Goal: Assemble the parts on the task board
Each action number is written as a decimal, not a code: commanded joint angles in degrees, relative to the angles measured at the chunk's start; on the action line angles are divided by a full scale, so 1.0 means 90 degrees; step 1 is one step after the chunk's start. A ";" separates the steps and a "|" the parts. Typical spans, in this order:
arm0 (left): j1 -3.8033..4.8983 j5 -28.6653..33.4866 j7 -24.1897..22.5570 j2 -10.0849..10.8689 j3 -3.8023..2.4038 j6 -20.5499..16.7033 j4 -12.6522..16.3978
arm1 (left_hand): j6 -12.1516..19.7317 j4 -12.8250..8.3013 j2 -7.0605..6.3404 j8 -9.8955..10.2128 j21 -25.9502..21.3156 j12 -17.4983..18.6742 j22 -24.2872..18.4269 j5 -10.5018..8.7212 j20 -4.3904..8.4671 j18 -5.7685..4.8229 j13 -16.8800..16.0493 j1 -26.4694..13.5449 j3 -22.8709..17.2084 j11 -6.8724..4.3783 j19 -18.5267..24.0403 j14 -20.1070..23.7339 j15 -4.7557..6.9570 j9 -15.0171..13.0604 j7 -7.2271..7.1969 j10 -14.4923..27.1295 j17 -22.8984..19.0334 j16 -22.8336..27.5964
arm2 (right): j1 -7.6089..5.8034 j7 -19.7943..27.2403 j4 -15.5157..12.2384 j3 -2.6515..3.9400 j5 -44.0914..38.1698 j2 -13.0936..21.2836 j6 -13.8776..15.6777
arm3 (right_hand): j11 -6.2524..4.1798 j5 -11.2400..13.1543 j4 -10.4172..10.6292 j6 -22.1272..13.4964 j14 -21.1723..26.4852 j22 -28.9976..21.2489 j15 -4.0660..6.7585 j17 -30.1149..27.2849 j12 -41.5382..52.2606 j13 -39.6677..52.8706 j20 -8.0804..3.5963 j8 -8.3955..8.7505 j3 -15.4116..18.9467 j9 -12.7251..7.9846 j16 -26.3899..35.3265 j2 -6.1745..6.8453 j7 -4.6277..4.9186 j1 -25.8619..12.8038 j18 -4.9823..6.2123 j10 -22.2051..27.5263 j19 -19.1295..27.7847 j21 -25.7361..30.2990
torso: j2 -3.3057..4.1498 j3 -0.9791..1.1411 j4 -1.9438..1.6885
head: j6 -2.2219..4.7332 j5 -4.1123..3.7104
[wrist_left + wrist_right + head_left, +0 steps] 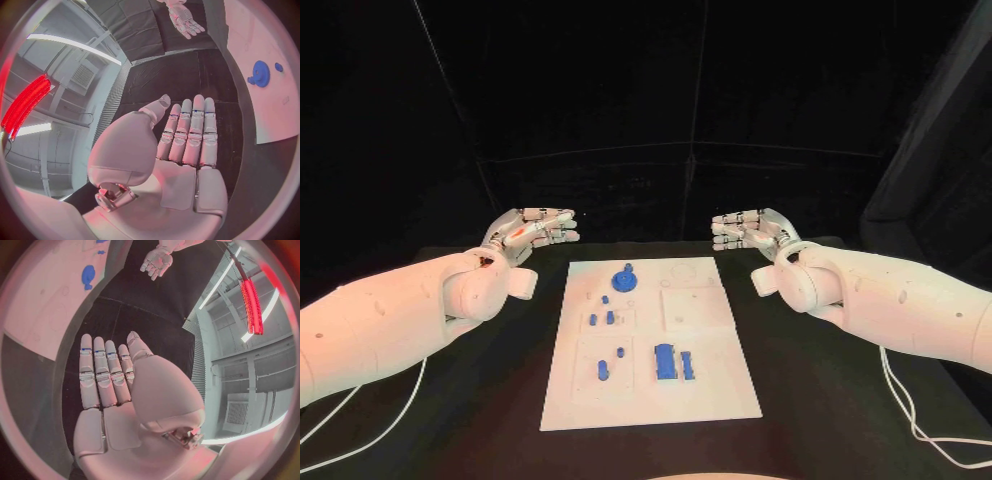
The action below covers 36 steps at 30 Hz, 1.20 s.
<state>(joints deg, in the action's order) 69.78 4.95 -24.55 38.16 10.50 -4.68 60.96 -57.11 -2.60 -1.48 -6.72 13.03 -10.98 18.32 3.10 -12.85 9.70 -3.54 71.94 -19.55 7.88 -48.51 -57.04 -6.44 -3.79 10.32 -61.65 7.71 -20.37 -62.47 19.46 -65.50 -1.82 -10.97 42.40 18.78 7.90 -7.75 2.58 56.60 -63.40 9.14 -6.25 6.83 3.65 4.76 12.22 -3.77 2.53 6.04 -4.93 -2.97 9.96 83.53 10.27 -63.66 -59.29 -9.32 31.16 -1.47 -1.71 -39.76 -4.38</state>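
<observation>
A: From the head camera, what is lying between the arms?
B: The white task board [651, 340] is lying mid-table with the blue parts [672, 362] sitting on it. The left hand [531, 233] and right hand [750, 231] are hovering beside its far corners, holding nothing.

A: And the left wrist camera?
B: The left hand [181, 150] is stretching flat, fingers side by side, over black table [169, 80]; a blue gear [260, 73] is resting on the board nearby.

A: The right wrist?
B: The right hand [119, 390] is doing likewise, empty.
</observation>
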 commanded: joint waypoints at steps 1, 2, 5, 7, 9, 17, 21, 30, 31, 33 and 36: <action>-0.0049 0.0597 -0.0402 -0.0235 -0.0009 -0.0231 -0.0348 | 0.0056 0.0050 -0.0102 0.0141 -0.0471 0.0286 -0.0341 -0.0003 -0.0180 0.0061 -0.0001 -0.0058 0.0163 0.0100 0.0476 0.0205 -0.0165 0.0009 0.0025 0.0092 -0.0201 0.0507 | -0.0015 0.0681 0.0555 0.0007 0.0603 -0.0353 -0.0558 | 0.0044 0.0047 -0.0105 -0.0075 -0.0086 -0.0130 -0.0028 -0.0145 -0.0005 -0.0122 0.0025 0.0026 0.0034 -0.0085 0.0104 0.0017 0.0001 -0.0166 0.0041 0.0056 -0.0070 0.0152 | -0.0159 -0.0010 0.0030 | 0.0129 0.0040; -0.0060 0.0631 -0.0412 -0.0283 -0.0011 -0.0267 -0.0411 | 0.0074 0.0058 -0.0109 0.0184 -0.0585 0.0367 -0.0426 -0.0001 -0.0234 0.0069 -0.0003 -0.0057 0.0227 0.0138 0.0606 0.0261 -0.0208 0.0009 0.0023 0.0146 -0.0253 0.0640 | -0.0015 0.0693 0.0651 0.0007 0.0612 -0.0424 -0.0602 | 0.0060 0.0047 -0.0124 -0.0088 -0.0090 -0.0159 -0.0034 -0.0175 -0.0010 -0.0131 0.0036 0.0027 0.0044 -0.0105 0.0121 0.0013 0.0000 -0.0200 0.0037 0.0083 -0.0073 0.0187 | -0.0167 -0.0007 0.0027 | 0.0129 0.0041; -0.0103 0.0732 -0.0449 -0.0477 -0.0015 -0.0439 -0.0647 | 0.0117 0.0060 -0.0084 0.0304 -0.0791 0.0609 -0.0614 0.0013 -0.0363 0.0095 -0.0001 -0.0009 0.0410 0.0250 0.0808 0.0369 -0.0315 0.0009 -0.0006 0.0303 -0.0377 0.0984 | -0.0011 0.0731 0.1029 0.0008 0.0635 -0.0714 -0.0730 | 0.0184 0.0069 -0.0285 -0.0225 0.0107 -0.0330 -0.0153 -0.0350 -0.0008 -0.0133 0.0146 0.0025 0.0085 -0.0223 0.0154 -0.0005 -0.0049 -0.0330 0.0027 0.0435 0.0020 0.0428 | -0.0185 0.0006 0.0006 | 0.0194 0.0040; -0.0127 0.0772 -0.0482 -0.0589 -0.0018 -0.0552 -0.0765 | 0.0147 0.0060 -0.0051 0.0338 -0.0865 0.0759 -0.0718 0.0014 -0.0388 0.0095 -0.0002 0.0023 0.0500 0.0261 0.0958 0.0440 -0.0339 0.0011 -0.0005 0.0425 -0.0421 0.1159 | -0.0003 0.0742 0.1260 0.0009 0.0644 -0.0892 -0.0815 | 0.0187 0.0074 -0.0382 -0.0280 0.0334 -0.0442 -0.0214 -0.0368 -0.0013 -0.0137 0.0220 0.0026 0.0110 -0.0255 0.0170 -0.0026 -0.0073 -0.0407 0.0021 0.0586 0.0163 0.0589 | -0.0186 0.0019 0.0000 | 0.0241 0.0059; -0.0142 0.0794 -0.0513 -0.0667 -0.0020 -0.0614 -0.0836 | 0.0175 0.0066 -0.0020 0.0346 -0.0926 0.0828 -0.0817 0.0017 -0.0399 0.0094 -0.0001 0.0040 0.0589 0.0229 0.1134 0.0510 -0.0336 0.0011 -0.0001 0.0532 -0.0436 0.1307 | 0.0007 0.0750 0.1416 0.0009 0.0649 -0.1013 -0.0872 | 0.0223 0.0075 -0.0483 -0.0320 0.0573 -0.0578 -0.0285 -0.0369 -0.0011 -0.0135 0.0304 0.0026 0.0149 -0.0264 0.0167 -0.0046 -0.0079 -0.0502 0.0004 0.0663 0.0448 0.0656 | -0.0173 0.0030 -0.0013 | 0.0287 0.0070; -0.0194 0.0529 -0.0281 -0.0654 -0.0060 -0.0546 -0.0694 | 0.2611 0.0288 0.0164 0.0747 -0.1448 0.1220 -0.1329 -0.0344 0.0313 -0.0323 0.0393 -0.3116 0.1246 -0.0211 0.2853 0.2822 0.0083 0.0421 -0.0454 0.3056 -0.0857 0.1735 | 0.0031 0.0554 0.1331 0.0013 0.0512 -0.1046 -0.0451 | -0.0201 0.0372 -0.0286 -0.2659 0.3165 -0.1015 0.0074 -0.0759 -0.0406 -0.0529 -0.0314 0.0419 -0.0282 -0.0671 0.0548 0.0330 -0.0474 -0.3973 -0.0378 0.3185 0.2965 0.1035 | -0.0130 0.0049 0.0036 | 0.0347 0.0144; -0.0274 0.0431 -0.0309 -0.0528 -0.0161 -0.0896 -0.0336 | 0.3132 0.0288 0.0164 0.0747 -0.1448 0.1220 -0.1428 -0.0344 0.0471 -0.0426 0.0393 -0.3798 0.1375 -0.0304 0.3208 0.3313 0.0170 0.0421 -0.0549 0.3587 -0.0857 0.1804 | 0.0051 0.0606 0.0973 0.0030 0.0575 -0.0931 -0.0163 | -0.0294 0.0861 -0.0286 -0.3161 0.3702 -0.1015 0.0161 -0.0759 -0.0406 -0.0529 -0.0456 0.0419 -0.0282 -0.0671 0.0548 0.0330 -0.0560 -0.4706 -0.0452 0.3724 0.3467 0.1035 | -0.0063 0.0107 0.0114 | 0.0475 0.0318; -0.0641 -0.0022 -0.0435 0.0051 -0.0625 -0.2505 0.1305 | 0.4158 0.0288 0.0164 0.0747 -0.1448 0.1220 -0.2035 -0.0344 0.0778 -0.0562 0.0393 -0.5139 0.1626 -0.0876 0.3905 0.4281 0.0715 0.0421 -0.1146 0.4631 -0.0857 0.2263 | 0.0142 0.0847 -0.0668 0.0107 0.0861 -0.0403 0.1162 | -0.0878 0.0861 -0.0286 -0.4162 0.4772 -0.1015 0.0694 -0.0759 -0.0406 -0.0529 -0.0745 0.0419 -0.0282 -0.0671 0.0548 0.0330 -0.1107 -0.6166 -0.0635 0.4791 0.4464 0.1035 | 0.0003 0.0164 0.0190 | 0.0598 0.0486; -0.0689 -0.0080 -0.0452 0.0125 -0.0685 -0.2713 0.1518 | 0.4219 0.0288 0.0164 0.0747 -0.1448 0.1220 -0.2035 -0.0344 0.0793 -0.0563 0.0393 -0.5216 0.1644 -0.0876 0.3948 0.4335 0.0715 0.0421 -0.1146 0.4690 -0.0857 0.2263 | 0.0154 0.0878 -0.0881 0.0117 0.0898 -0.0335 0.1333 | -0.0878 0.0861 -0.0286 -0.4210 0.4822 -0.1015 0.0694 -0.0759 -0.0406 -0.0529 -0.0758 0.0419 -0.0282 -0.0671 0.0548 0.0330 -0.1107 -0.6234 -0.0659 0.4842 0.4511 0.1035 | 0.0003 0.0164 0.0190 | 0.0598 0.0486; -0.0795 -0.0212 -0.0488 0.0294 -0.0821 -0.3181 0.1996 | 0.4449 0.0288 0.0164 0.0747 -0.1448 0.1220 -0.2035 -0.0344 0.0863 -0.1077 0.0393 -0.5514 0.1696 -0.0876 0.4101 0.4552 0.0715 0.0421 -0.1146 0.4924 -0.0857 0.2263 | 0.0182 0.0951 -0.1372 0.0140 0.0984 -0.0177 0.1730 | -0.0878 0.0861 -0.0286 -0.4419 0.5046 -0.1015 0.0694 -0.0759 -0.0406 -0.0529 -0.0818 0.0419 -0.0282 -0.0671 0.0548 0.0330 -0.1107 -0.6540 -0.0660 0.5067 0.4720 0.1035 | 0.0003 0.0164 0.0190 | 0.0598 0.0486; -0.0902 -0.0343 -0.0525 0.0461 -0.0955 -0.3647 0.2471 | 0.4642 0.0288 0.0164 0.0747 -0.1448 0.1220 -0.2035 -0.0344 0.0920 -0.1077 0.0393 -0.5771 0.2172 -0.0876 0.4235 0.4735 0.0715 0.0421 -0.1146 0.5121 -0.0857 0.2263 | 0.0209 0.1024 -0.1874 0.0163 0.1071 -0.0016 0.2134 | -0.0878 0.0861 -0.0286 -0.4629 0.5269 -0.1015 0.0694 -0.0759 -0.0406 -0.0529 -0.0879 0.0419 -0.0282 -0.0671 0.0548 0.0330 -0.1107 -0.6850 -0.1141 0.5294 0.4931 0.1035 | 0.0003 0.0164 0.0190 | 0.0598 0.0486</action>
<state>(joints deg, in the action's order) 61.76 5.39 -27.44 41.98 2.11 -28.40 81.92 -20.72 -0.03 -0.01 -0.46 0.46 -0.41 1.57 0.44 -6.16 3.08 -0.14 27.05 -4.87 1.24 -14.04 -19.50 -0.94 -0.11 1.44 -21.01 0.11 -0.64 -60.53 26.21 -80.99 -0.47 -3.49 41.93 30.01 1.40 -0.63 -0.04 20.28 -21.68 0.14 -0.95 0.13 0.37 0.12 5.83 -0.44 0.31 0.12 -0.26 -0.07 0.97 29.69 5.23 -21.71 -20.24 -0.38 31.14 -0.04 -0.05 -34.38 0.00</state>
